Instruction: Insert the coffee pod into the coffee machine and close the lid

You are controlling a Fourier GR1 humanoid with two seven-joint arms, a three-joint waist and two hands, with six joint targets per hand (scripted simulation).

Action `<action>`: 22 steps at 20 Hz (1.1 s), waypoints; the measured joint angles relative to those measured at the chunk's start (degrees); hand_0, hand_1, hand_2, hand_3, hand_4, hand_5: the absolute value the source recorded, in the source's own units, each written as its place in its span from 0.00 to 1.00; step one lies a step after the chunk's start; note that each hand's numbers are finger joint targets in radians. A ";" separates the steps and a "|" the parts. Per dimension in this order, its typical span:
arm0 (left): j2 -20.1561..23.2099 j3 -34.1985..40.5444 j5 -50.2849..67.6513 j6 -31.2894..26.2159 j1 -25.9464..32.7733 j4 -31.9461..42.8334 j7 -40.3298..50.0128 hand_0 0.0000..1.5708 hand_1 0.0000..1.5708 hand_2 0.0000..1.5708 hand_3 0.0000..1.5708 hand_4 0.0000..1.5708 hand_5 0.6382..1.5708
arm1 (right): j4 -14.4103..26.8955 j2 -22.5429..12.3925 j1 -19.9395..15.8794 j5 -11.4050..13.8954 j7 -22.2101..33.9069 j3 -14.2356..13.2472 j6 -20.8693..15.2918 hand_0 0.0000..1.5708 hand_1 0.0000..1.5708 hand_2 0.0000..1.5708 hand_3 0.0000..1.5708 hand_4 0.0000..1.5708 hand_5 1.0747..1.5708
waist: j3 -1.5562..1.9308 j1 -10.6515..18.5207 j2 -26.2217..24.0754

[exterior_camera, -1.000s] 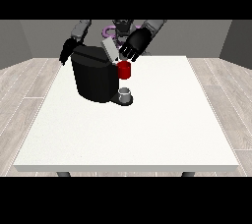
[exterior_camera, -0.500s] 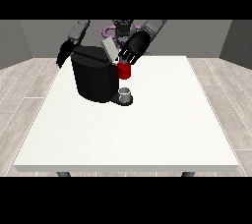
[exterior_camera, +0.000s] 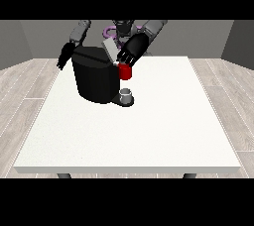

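Black boxy coffee machine (exterior_camera: 94,79) near the white desk's (exterior_camera: 149,131) far-left corner, grey lid (exterior_camera: 109,50) raised. Grey pod not visible. Hand at view's right (exterior_camera: 131,51) beside the lid, fingers unreadable; other hand (exterior_camera: 65,56) relaxed, empty. Lid looks rigid, hinged: push its top edge.

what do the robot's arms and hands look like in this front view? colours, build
Both hands are black: the hand at the view's right is bulky with thick fingers, the hand at the view's left looks slimmer. The arms are grey, rounded segments darkening toward the wrists. A purple loop, perhaps a cable, shows at the torso between them. No markings are discernible.
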 measured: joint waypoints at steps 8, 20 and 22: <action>1.91 0.60 -0.56 1.31 -0.58 0.67 -2.16 0.76 0.76 0.77 0.75 0.23 1.00 | -0.68 0.10 0.72 -0.32 -0.07 0.23 0.44 0.00 0.00 0.00 0.00 0.00 1.00 | 0.01 -1.21 0.64; 2.55 -2.44 -4.70 5.35 -0.53 -0.33 -5.23 0.75 0.75 0.74 0.65 0.00 1.00 | -0.19 -0.53 -1.31 -0.33 0.16 -0.73 -0.17 0.00 0.00 0.00 0.00 0.00 1.00 | 0.03 -0.81 1.60; 2.89 -2.49 -5.27 6.09 -0.28 0.20 -5.45 0.70 0.70 0.72 0.63 0.00 1.00 | -0.76 -0.32 -1.24 -0.21 0.33 -0.32 -0.13 0.00 0.00 0.00 0.00 0.00 1.00 | 0.04 -1.30 1.98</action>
